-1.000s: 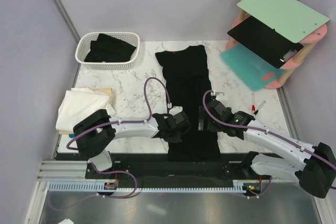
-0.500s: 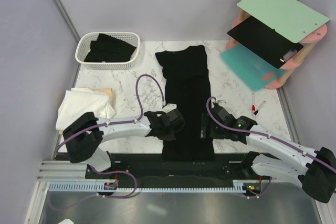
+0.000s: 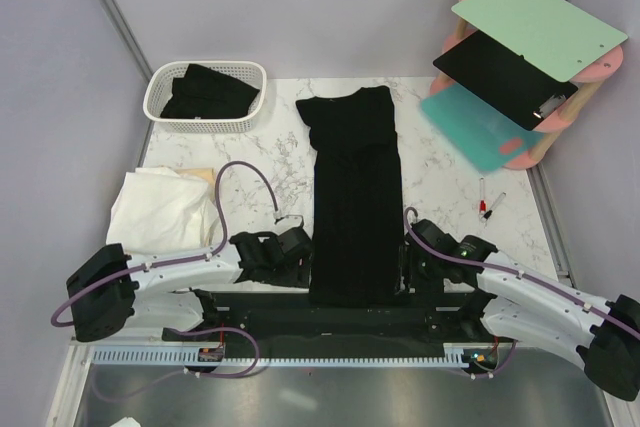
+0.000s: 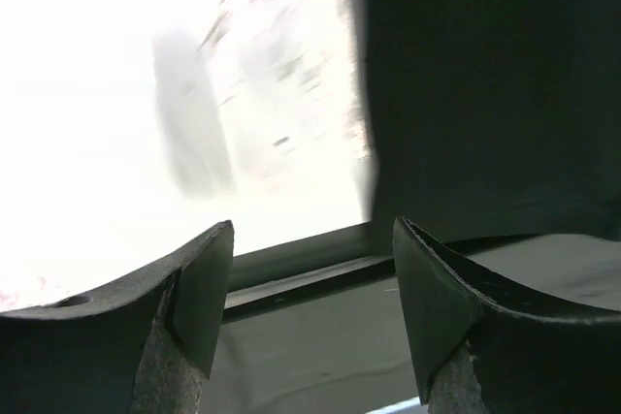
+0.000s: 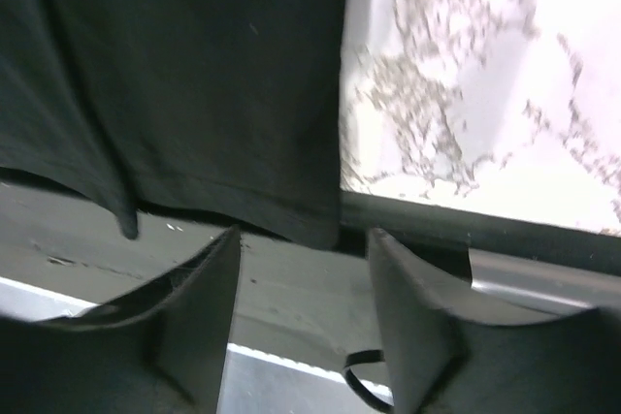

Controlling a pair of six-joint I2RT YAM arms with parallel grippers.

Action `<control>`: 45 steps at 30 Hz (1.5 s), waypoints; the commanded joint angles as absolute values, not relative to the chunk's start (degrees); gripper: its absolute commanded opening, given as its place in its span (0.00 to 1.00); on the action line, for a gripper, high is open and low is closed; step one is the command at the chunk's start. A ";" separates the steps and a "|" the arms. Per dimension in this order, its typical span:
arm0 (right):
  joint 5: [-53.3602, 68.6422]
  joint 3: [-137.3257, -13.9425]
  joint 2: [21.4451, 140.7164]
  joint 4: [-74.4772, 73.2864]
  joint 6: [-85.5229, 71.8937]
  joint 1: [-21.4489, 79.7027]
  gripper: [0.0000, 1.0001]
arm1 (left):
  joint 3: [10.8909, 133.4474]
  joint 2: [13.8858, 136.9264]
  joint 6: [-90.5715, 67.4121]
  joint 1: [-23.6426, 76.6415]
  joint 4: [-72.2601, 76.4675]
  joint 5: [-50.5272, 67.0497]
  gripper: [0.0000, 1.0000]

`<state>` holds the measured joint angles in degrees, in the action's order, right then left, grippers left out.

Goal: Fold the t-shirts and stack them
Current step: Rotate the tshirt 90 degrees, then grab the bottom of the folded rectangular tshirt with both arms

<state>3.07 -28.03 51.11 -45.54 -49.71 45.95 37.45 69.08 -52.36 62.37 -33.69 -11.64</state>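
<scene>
A black t-shirt (image 3: 354, 197) lies folded into a long narrow strip down the middle of the marble table (image 3: 450, 187), its hem reaching over the near edge. My left gripper (image 3: 303, 265) sits just left of the hem, open and holding nothing. In the left wrist view, the left gripper (image 4: 310, 283) has the shirt (image 4: 485, 94) off to its upper right. My right gripper (image 3: 408, 269) sits at the hem's right side, open. In the right wrist view, the shirt's corner (image 5: 310, 225) hangs just ahead of the right gripper (image 5: 301, 283). A white and cream shirt pile (image 3: 160, 207) lies at the left.
A white lattice basket (image 3: 160, 82) with black shirts (image 3: 210, 92) stands at the back left. A pink rack (image 3: 530, 52) with green, black and teal boards stands at the back right. Two pens (image 3: 487, 205) lie right of the shirt. A black rail (image 3: 330, 322) runs along the near edge.
The right gripper has pulled back toward the near edge. The left gripper has opened, let go of the cloth and moved left of it. The right jaws have narrowed.
</scene>
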 commanded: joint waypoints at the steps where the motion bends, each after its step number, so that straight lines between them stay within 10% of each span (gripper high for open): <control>1: 7.12 -26.28 49.83 -46.50 -51.24 45.88 0.59 | 32.62 67.60 -56.95 62.49 -32.27 -9.67 0.74; 36: 7.82 -19.60 53.26 -30.85 -54.76 45.88 0.47 | 27.68 71.80 -61.35 66.53 -18.72 -3.69 0.66; 41: 7.65 -19.34 53.26 -30.15 -54.58 45.88 0.23 | 28.47 75.49 -62.14 67.94 -17.93 -5.18 0.51; 45: 8.08 -19.25 52.21 -30.32 -54.58 45.88 0.04 | 28.39 77.61 -63.28 68.55 -17.93 -6.77 0.07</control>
